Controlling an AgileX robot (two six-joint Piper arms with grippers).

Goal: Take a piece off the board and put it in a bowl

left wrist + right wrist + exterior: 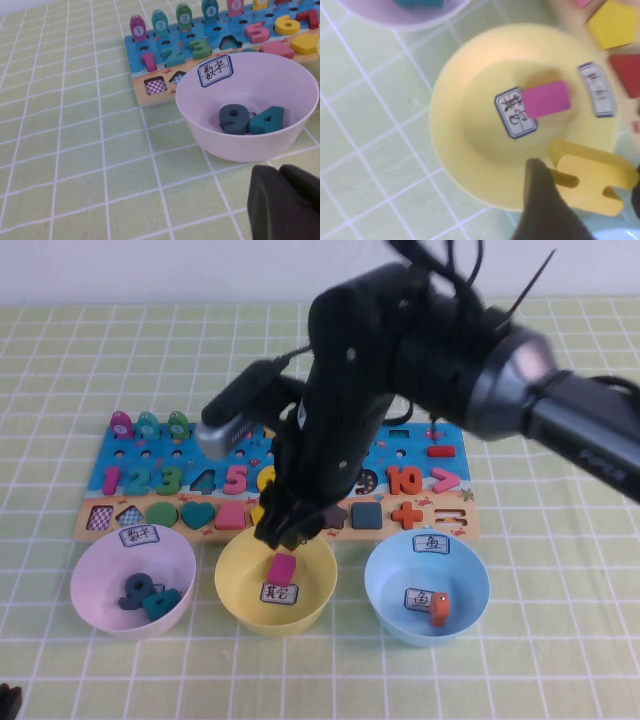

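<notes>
At centre frame in the high view, the right gripper point(285, 532) hangs over the back rim of the yellow bowl point(240, 590), pinching the yellow equals sign point(590, 176) between its fingers. The piece sits near the rim, so a release here could clip the edge and drop it toward the board point(110, 525). The left gripper point(285, 202) rests at the lower left, its fingers apparently together.

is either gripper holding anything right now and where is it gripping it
The right gripper, over the yellow bowl, holds the yellow equals-sign piece by its edges. The left gripper, beside the pink bowl, holds nothing.
</notes>
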